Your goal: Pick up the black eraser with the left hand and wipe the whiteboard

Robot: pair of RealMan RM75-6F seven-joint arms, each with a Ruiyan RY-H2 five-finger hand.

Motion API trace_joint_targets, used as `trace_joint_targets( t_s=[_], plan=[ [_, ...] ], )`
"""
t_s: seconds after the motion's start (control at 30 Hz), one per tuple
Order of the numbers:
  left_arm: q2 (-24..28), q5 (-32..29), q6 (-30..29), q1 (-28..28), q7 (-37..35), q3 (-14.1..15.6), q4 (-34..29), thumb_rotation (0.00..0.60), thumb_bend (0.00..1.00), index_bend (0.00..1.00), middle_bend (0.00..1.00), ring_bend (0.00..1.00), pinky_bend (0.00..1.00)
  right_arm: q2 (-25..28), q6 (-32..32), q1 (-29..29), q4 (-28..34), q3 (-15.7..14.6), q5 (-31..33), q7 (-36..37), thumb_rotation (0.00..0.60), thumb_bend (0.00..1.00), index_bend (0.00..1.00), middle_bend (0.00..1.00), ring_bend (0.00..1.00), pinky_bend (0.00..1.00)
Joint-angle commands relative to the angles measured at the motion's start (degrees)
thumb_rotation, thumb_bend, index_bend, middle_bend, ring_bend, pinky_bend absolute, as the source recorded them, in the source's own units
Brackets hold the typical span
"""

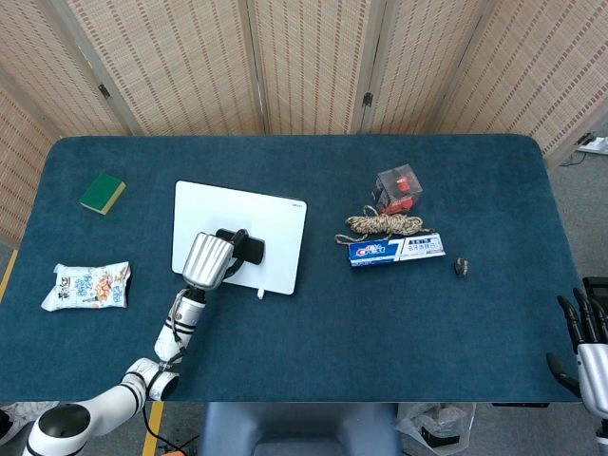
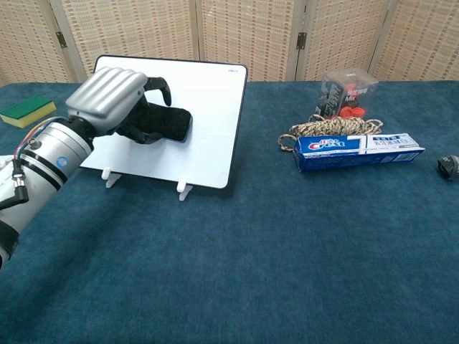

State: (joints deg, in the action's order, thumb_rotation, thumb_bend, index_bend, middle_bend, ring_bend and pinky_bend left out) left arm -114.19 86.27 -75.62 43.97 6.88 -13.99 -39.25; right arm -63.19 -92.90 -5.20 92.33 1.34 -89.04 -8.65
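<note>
My left hand [image 1: 211, 256] [image 2: 115, 97] grips the black eraser [image 1: 247, 247] [image 2: 166, 123] and presses it against the face of the white whiteboard [image 1: 275, 237] [image 2: 208, 122]. The board stands tilted on small white feet at the table's left-middle. The eraser sits over the board's centre-left area. Low at the table's right edge my right hand [image 1: 581, 344] hangs with its fingers apart, holding nothing; the chest view does not show it.
A green-and-yellow sponge [image 1: 103, 193] [image 2: 27, 111] lies at the far left. A snack packet [image 1: 87, 285] lies front left. Right of the board are a coiled rope [image 1: 384, 224], a toothpaste box [image 1: 396, 251] [image 2: 358, 150], a clear box [image 1: 397, 188] and a small dark object [image 1: 461, 267].
</note>
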Motion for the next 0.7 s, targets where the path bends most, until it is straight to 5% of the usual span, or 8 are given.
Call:
trace_joint_targets(
  t_s=[0.03,0.37,0.47,0.7],
  plan=[
    [0.19,-0.12,-0.35,-0.12,0.26,0.3,-0.58,0.6,0.25,0.25,1.0,1.0,1.0,-0.04,-0.08,-0.04,-0.01,-0.02,-0.05,-0.04,0.6,0.33,0.0,0.0,0.05,0.07],
    [5.83,0.43,-3.33,-4.69,6.95,3.89,-11.92,0.6,0.25,0.14,1.0,1.0,1.0,-0.23,0.06,0.08,-0.04,0.22,0.32,-0.57,0.6,0.33,0.0,0.0,0.05,0.07],
    [11.16,1.42,-5.45,-9.1,10.81,7.64,-22.1,0.6,0.25,0.12,1.0,1.0,1.0,-0.39,-0.08,0.07,0.01,0.1,-0.02,-1.06,0.6,0.33,0.0,0.0,0.05,0.07],
    [31.1,5.42,-11.34,-21.7,23.77,22.45,-50.53,0.6,0.23,0.03,1.0,0.91,0.97,-1.08,-0.49,-0.06,0.22,-0.32,-0.96,-2.95,0.6,0.33,0.0,0.0,0.05,0.07]
  ],
)
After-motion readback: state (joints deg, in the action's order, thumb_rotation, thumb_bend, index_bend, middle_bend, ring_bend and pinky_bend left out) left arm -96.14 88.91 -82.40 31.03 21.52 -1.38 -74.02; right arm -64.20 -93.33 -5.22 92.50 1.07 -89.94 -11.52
